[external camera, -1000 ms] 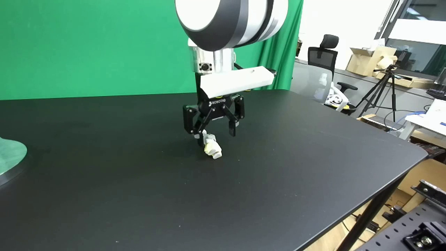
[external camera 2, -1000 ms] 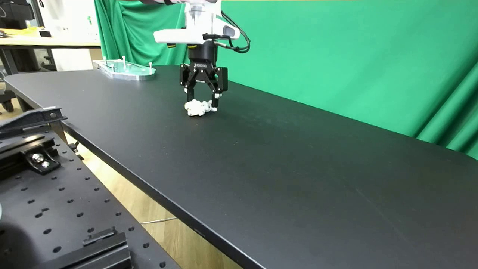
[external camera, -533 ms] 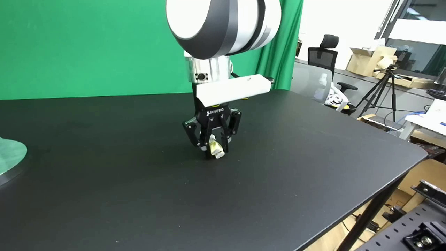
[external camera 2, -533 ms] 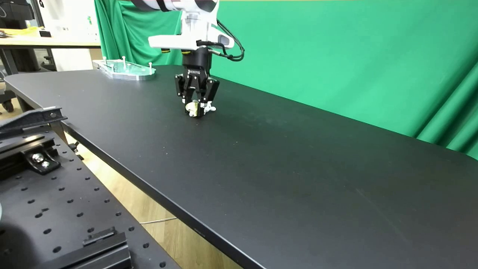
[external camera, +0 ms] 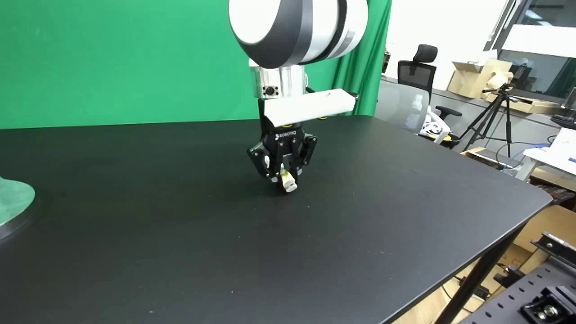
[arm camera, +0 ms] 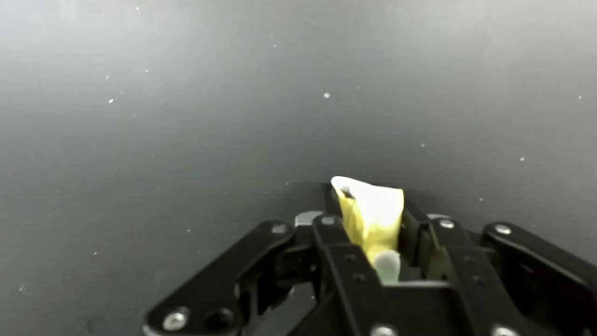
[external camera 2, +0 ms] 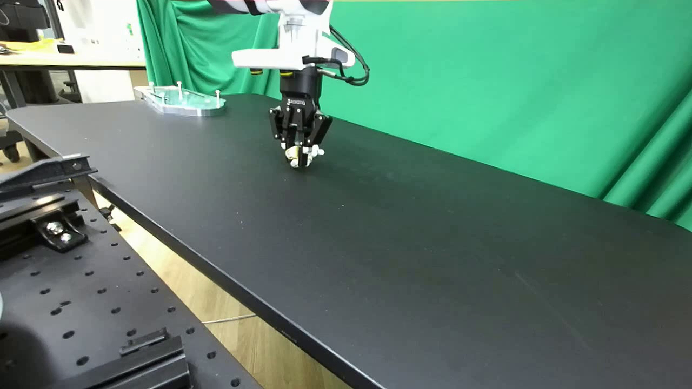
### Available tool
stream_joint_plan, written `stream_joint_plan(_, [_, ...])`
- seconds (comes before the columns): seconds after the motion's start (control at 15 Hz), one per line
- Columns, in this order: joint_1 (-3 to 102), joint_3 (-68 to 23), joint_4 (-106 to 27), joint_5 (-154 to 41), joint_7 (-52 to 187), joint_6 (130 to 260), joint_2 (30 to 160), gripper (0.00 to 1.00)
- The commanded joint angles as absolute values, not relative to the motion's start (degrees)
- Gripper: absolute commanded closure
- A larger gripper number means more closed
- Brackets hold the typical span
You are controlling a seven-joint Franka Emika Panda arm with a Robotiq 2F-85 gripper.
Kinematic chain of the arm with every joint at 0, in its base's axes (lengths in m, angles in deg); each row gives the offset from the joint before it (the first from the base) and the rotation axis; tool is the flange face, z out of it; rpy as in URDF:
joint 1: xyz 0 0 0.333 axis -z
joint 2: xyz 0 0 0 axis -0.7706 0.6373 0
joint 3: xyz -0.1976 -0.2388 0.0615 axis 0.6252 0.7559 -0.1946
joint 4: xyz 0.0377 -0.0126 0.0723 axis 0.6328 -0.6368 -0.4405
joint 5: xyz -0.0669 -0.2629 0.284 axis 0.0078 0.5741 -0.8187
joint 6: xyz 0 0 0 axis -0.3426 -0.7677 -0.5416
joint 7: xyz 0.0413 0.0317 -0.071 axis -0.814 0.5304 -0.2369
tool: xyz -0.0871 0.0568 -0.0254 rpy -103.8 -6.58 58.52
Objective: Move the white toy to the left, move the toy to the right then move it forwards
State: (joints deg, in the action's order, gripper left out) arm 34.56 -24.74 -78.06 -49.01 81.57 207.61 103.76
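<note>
Count: 1 arm (external camera: 297, 33), 1 gripper (external camera: 289, 182) with 2 fingers (external camera 2: 302, 156), 1 white toy (arm camera: 378, 203), 1 desk (external camera: 180, 270). Gripper clamped on the white toy. Wrist view: toy pinched between both fingers, flared white end sticking out past the tips, yellow further in. In an exterior view the toy (external camera 2: 292, 154) shows on either side of the near finger. Pose: arm above the gripper, wrist (external camera: 283, 83) near vertical, gripper pointing down, tips low over the desk. Can't tell if toy or tips touch the desk. 1 white bar (external camera: 310, 108) on the wrist, just above the gripper. 1 pale green disc (external camera: 14, 198), partly in view, on the desk well apart from the gripper. 1 clear plate (external camera 2: 189, 111), green-tinted, also on the desk well apart from it. Can't tell if those two are the same item. Green curtain (external camera: 112, 63) behind the gripper in both exterior views. 1 tripod (external camera: 503, 101) off the desk, well beyond the gripper.
</note>
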Motion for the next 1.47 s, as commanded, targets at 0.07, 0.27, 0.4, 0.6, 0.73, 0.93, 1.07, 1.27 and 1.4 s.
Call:
stream_joint_plan(0.07, [38.01,-23.37,-73.27,-48.22,78.58,203.94,104.29,0.93])
stream_joint_plan(0.27, [39.94,-22.46,-69.46,-47.72,76.68,202.67,106.26,0.93])
stream_joint_plan(0.4, [41.38,-22.48,-66.47,-47.76,74.83,201.11,108.14,0.93])
stream_joint_plan(0.6, [43.20,-23.03,-62.29,-48.74,72.36,198.33,111.20,0.46])
stream_joint_plan(0.73, [43.23,-22.66,-60.82,-48.26,72.62,197.94,112.50,0.41])
stream_joint_plan(0.93, [42.41,-21.73,-60.55,-47.08,74.05,198.77,112.98,0.19])
stream_joint_plan(1.07, [41.77,-21.14,-61.45,-46.63,75.49,199.34,112.11,0.06])
stream_joint_plan(1.27, [41.13,-20.76,-63.75,-46.27,76.11,200.52,109.51,0.00])
stream_joint_plan(1.4, [40.84,-20.96,-65.57,-45.67,75.90,201.18,107.05,0.00])
